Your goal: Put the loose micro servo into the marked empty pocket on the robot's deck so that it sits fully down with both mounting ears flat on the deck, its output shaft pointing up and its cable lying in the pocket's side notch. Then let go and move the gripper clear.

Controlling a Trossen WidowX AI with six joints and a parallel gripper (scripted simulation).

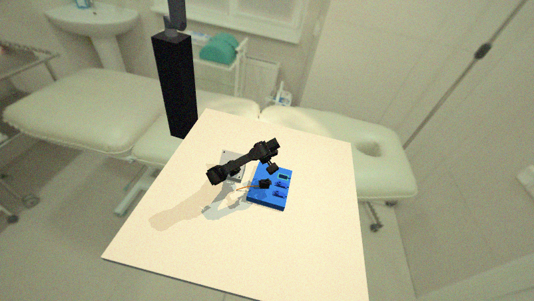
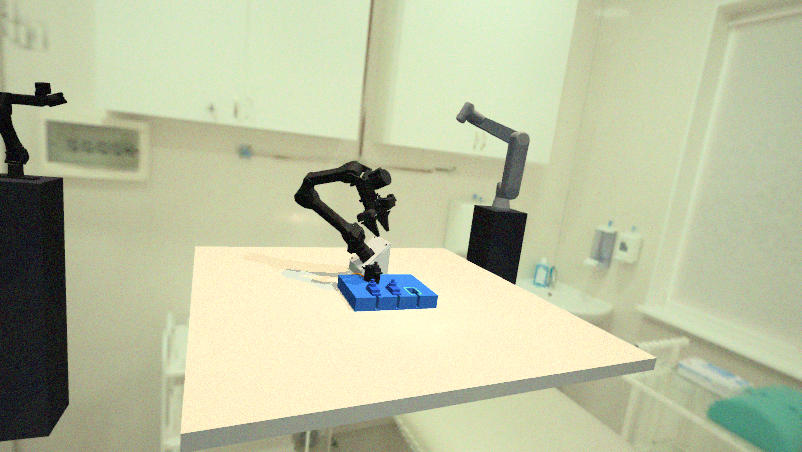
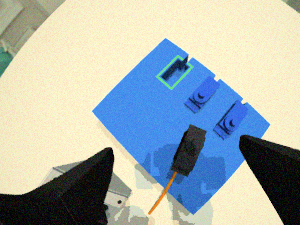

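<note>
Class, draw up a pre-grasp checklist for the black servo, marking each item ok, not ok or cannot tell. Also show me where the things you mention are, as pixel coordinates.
- Black gripper point(image 2: 379, 231) point(image 3: 178, 148) open and empty: ok.
- Black box-shaped servo point(image 1: 264, 183) point(image 3: 189, 150) loose on the blue rectangular deck point(image 1: 258, 199) point(image 2: 366, 303) point(image 3: 125, 106), outside the pocket: ok.
- Green-outlined rectangular pocket point(image 1: 283, 176) point(image 2: 412, 291) point(image 3: 174, 72) free of any servo: ok.
- Gripper down at the servo's level: not ok, it is above the deck.
- Thin orange cable point(image 1: 246, 186) point(image 3: 162, 194) in the side notch: not ok.
- Grip firm enough to lift: cannot tell.
</note>
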